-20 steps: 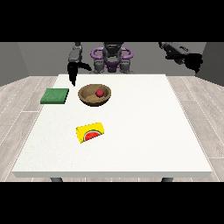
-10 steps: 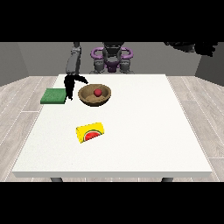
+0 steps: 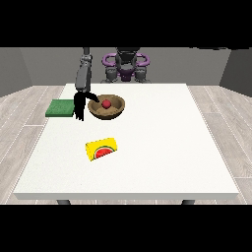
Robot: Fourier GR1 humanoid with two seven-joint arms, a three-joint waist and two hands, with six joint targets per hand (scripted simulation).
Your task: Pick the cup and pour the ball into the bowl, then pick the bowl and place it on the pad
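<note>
Wooden bowl (image 3: 112, 111) holding red ball (image 3: 106, 104), fingers (image 3: 79, 109) just left

A brown bowl (image 3: 107, 107) sat upright near the tabletop's far edge, left of centre, with a small red ball (image 3: 106, 103) inside it. A flat green pad (image 3: 61, 108) lay at the table's left edge, apart from the bowl.
</note>
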